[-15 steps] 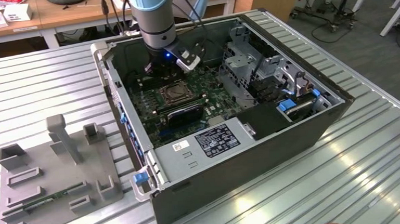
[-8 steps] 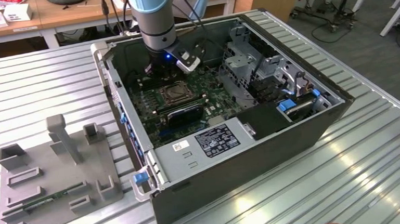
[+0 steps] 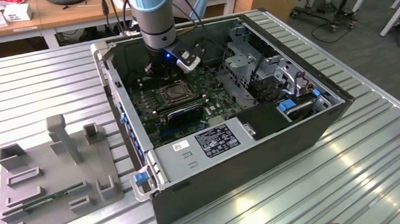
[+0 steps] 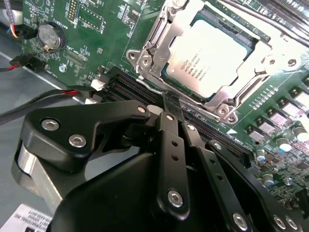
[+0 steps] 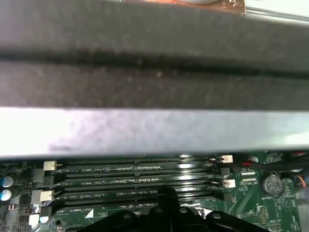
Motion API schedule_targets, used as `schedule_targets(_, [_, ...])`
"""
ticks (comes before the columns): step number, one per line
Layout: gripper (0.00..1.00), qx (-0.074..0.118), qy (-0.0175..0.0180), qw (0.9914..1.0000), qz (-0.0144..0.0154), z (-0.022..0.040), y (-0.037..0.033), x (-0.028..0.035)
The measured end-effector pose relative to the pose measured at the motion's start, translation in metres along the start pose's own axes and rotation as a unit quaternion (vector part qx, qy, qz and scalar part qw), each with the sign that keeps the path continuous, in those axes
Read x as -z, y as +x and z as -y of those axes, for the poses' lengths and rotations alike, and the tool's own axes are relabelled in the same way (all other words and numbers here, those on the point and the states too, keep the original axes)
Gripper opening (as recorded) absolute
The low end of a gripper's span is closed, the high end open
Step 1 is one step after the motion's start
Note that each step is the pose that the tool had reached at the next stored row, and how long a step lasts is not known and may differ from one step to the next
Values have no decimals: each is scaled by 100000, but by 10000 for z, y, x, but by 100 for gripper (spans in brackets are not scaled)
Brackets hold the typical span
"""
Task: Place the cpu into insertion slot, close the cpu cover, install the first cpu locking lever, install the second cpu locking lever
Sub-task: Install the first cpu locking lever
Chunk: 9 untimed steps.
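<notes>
The black gripper [image 4: 173,107], fingers pressed together, hovers beside the silver-topped cpu [image 4: 210,55] under its seemingly closed silver-framed cpu cover [image 4: 159,46]; drifting could scrape the black memory slots [image 4: 130,89].

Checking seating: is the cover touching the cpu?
Touching. In the second wrist view the cover lies closed over the cpu, its frame overlapping the chip's edges.

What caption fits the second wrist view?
Black pincer poised beside the cpu cover, closed over the seated cpu.
</notes>
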<state>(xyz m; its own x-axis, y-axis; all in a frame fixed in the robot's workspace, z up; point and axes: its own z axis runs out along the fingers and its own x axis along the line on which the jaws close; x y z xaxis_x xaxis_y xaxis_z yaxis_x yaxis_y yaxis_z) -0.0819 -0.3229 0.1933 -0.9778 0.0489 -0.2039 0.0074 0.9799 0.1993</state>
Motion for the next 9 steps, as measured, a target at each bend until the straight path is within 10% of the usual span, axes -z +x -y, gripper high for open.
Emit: schedule_targets(9, [11, 5, -29, 100000, 27, -25, -24, 111])
